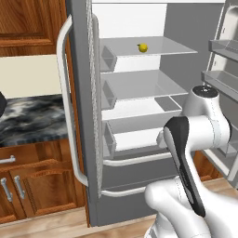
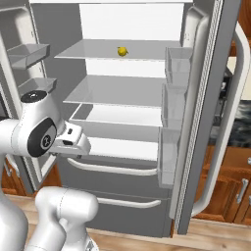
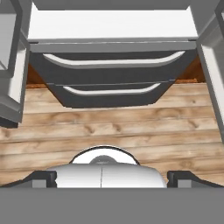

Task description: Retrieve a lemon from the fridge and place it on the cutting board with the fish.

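Lemon-wise: the small bright yellow lemon (image 1: 142, 47) sits alone on the top clear glass shelf (image 1: 162, 46) of the tall grey French-door fridge (image 1: 83, 93), both doors swung open. My guess is it's light, firm and a bit waxy, and being round it could roll away if nudged from one side. I'd pinch it across the fat middle with both fingers level and leave the pointy dark tip alone.

The claw (image 3: 112, 179) is nowhere near it. The hand camera looks down at the pale wood plank floor (image 3: 109, 127) and the two grey lower drawers with white curved handles (image 3: 109, 89), and the two dark finger tips stand far apart at the bottom corners, so it's wide open and holding nothing.

Stuff in the way: the clear bins on the inside of the door (image 2: 176, 63), the other glass shelves underneath, and the top of the fridge cavity not far above the lemon. The arm is folded low in front of the drawers, so it'd need to lift a good way and go in fairly flat.
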